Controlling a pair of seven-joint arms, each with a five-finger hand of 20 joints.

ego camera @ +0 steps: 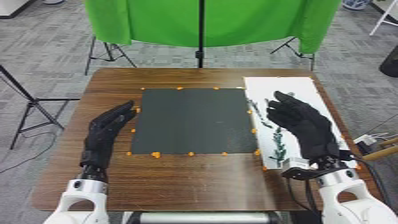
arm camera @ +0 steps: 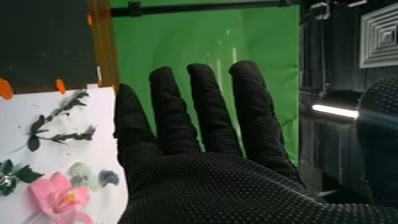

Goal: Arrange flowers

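My left hand (ego camera: 109,124) is over the table's left side, beside the dark square sheet (ego camera: 194,121), its fingers relaxed and holding nothing. Above the white sheet (ego camera: 275,85) on the right is my right hand (ego camera: 300,122), with green sprigs (ego camera: 279,145) partly covered beneath it. In the right wrist view, the right hand (arm camera: 209,177) has its fingers straight and spread, nothing in them. Beside it on the white sheet lie a pink flower (arm camera: 60,199), a leafy sprig (arm camera: 67,135), green leaves (arm camera: 18,176) and small pale and bluish blooms (arm camera: 107,177).
Orange pieces (ego camera: 156,155) sit along the edges of both sheets on the brown table (ego camera: 191,182). A green cloth (ego camera: 160,22) hangs behind the table, with black stands (ego camera: 201,55) at it and another stand (ego camera: 33,102) to the left.
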